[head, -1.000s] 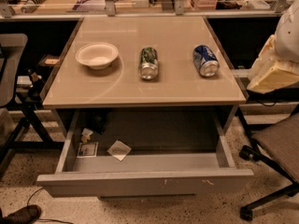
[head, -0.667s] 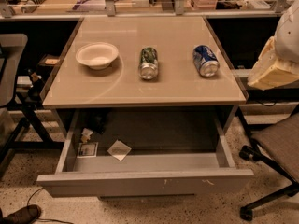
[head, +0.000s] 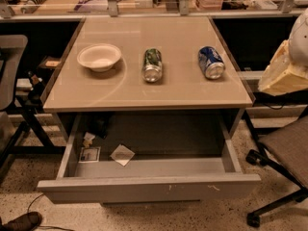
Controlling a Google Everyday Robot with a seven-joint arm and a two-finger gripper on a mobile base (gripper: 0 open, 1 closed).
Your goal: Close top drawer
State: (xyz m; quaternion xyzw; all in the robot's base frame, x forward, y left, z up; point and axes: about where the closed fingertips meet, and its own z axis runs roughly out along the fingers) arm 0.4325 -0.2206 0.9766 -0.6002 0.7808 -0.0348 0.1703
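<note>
1. Left of the table [head: 159, 93]: a dark chair [head: 9, 66], out of your path.
2. On the table, left to right: white bowl [head: 99, 57], green can [head: 153, 65] on its side, blue can [head: 211, 62] on its side. None of these concerns the task.
3. Under the table's top: the top drawer [head: 149, 189] stands pulled far out toward the camera. Its scuffed front faces you, and paper scraps [head: 122, 154] lie on the left of its floor.
4. Right of the table, well above its top: the gripper [head: 281, 76], a pale block at the frame edge, well apart from the drawer. Open or closed: cannot tell.
5. Step in hand, as I judge it: approach, no contact yet. The next move calls for bringing the gripper down and round to the middle of the drawer front. Then push square toward the table so the drawer does not bind.
</note>
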